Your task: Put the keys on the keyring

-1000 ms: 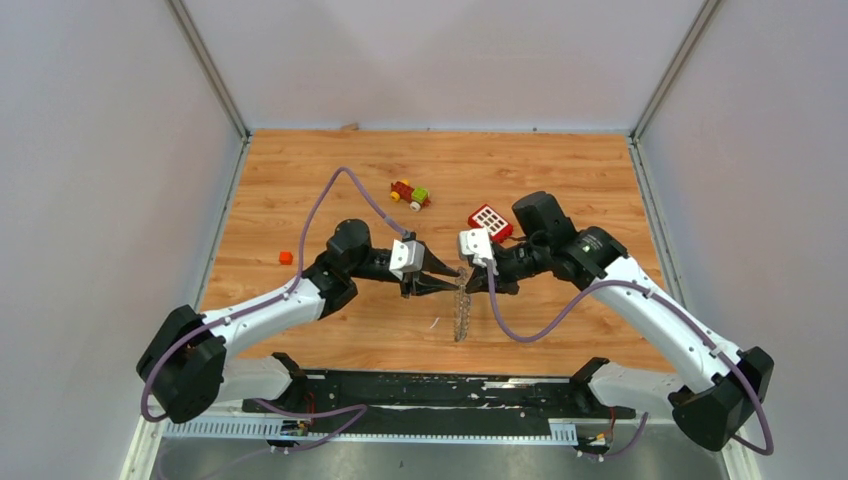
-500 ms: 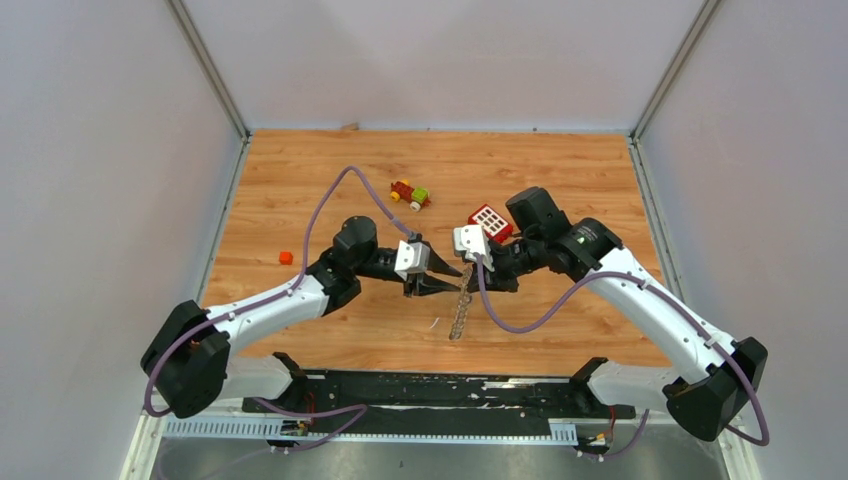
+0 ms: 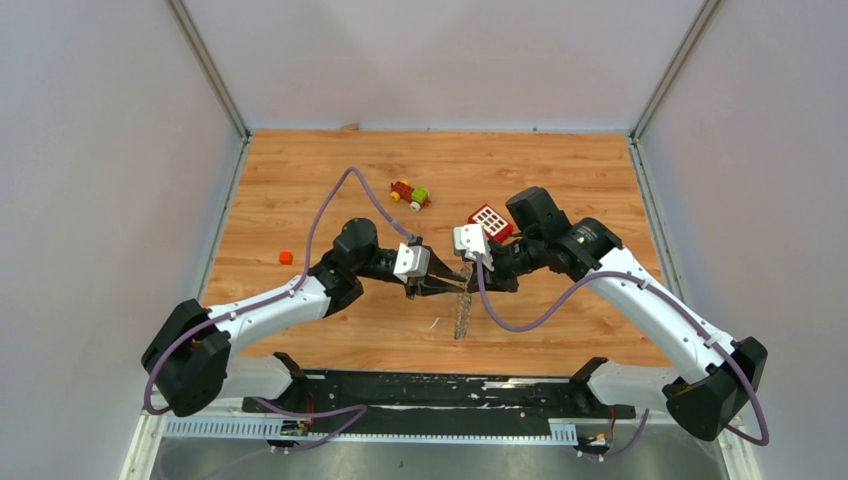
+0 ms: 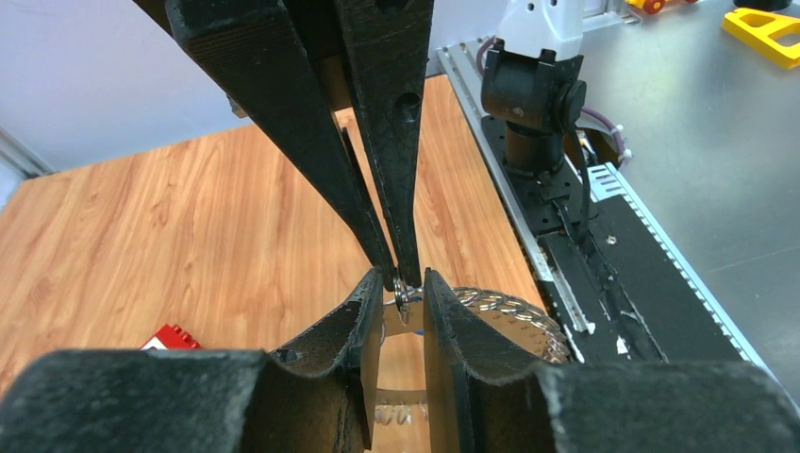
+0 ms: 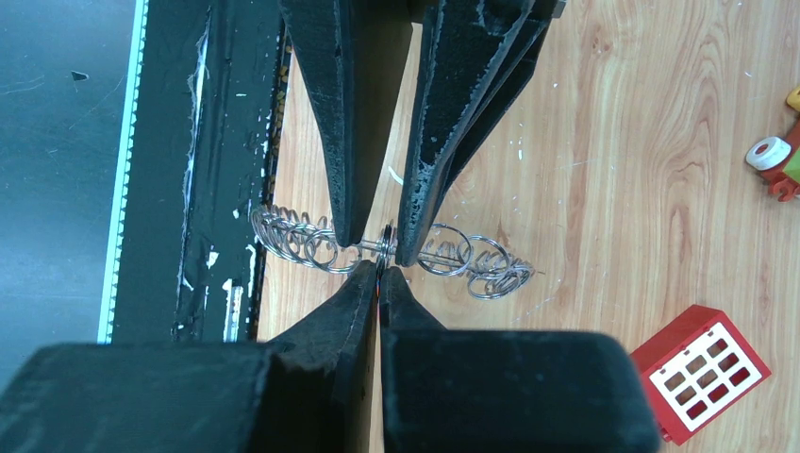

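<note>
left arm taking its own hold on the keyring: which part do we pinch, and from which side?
Probably a loop just beside the right gripper's pinch. The keyring shows as a row of thin silver loops strung either side of that shut pinch, leaving free wire there. Come from opposite the right gripper, as the left gripper faces now, fingers straddling the row.

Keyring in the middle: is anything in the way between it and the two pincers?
Nothing visible is. The right pincer is shut right on the keyring, and the left pincer stands open with its tips either side of the same spot. The red block and the small toy lie off to the side.
</note>
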`<state>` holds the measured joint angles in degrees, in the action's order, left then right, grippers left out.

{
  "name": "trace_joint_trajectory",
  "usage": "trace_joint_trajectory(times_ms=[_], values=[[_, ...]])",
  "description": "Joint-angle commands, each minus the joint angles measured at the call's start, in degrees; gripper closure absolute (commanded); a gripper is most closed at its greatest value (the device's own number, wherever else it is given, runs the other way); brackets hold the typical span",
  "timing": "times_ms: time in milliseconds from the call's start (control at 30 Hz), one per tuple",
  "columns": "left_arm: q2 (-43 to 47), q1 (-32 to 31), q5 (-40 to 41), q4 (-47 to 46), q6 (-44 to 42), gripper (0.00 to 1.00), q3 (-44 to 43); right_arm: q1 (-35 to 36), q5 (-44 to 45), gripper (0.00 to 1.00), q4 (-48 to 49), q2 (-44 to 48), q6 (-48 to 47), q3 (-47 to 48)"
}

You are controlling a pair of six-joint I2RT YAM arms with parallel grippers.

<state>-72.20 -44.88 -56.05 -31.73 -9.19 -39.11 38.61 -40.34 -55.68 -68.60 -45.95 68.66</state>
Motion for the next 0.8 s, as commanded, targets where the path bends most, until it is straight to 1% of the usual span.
trace_joint_trajectory(times_ms=[0,267,600,700,767], values=[[0.01,-0.20,-0.66,-1.59,0.06,0.71,-0.10,0.33,-1.50,1.00,1.52,0.50,1.03,2.26],[-0.29,-0.51,-0.78,-0.57,-0.48,0.82,-0.44,0.33,-1.81,1.00,1.81,0.64,1.30,2.13],[-0.36,-0.67,-0.72,0.40,-0.98,0.78,-0.37,0.33,-1.72,1.00,2.01,1.20,1.35,1.82],[-0.33,-0.67,-0.89,0.20,-1.09,0.78,-0.14,0.36,-1.66,1.00,2.11,1.21,1.33,1.75],[-0.51,-0.70,-0.88,-0.27,-0.73,0.81,-0.10,0.33,-1.67,1.00,2.22,1.19,1.35,1.65]])
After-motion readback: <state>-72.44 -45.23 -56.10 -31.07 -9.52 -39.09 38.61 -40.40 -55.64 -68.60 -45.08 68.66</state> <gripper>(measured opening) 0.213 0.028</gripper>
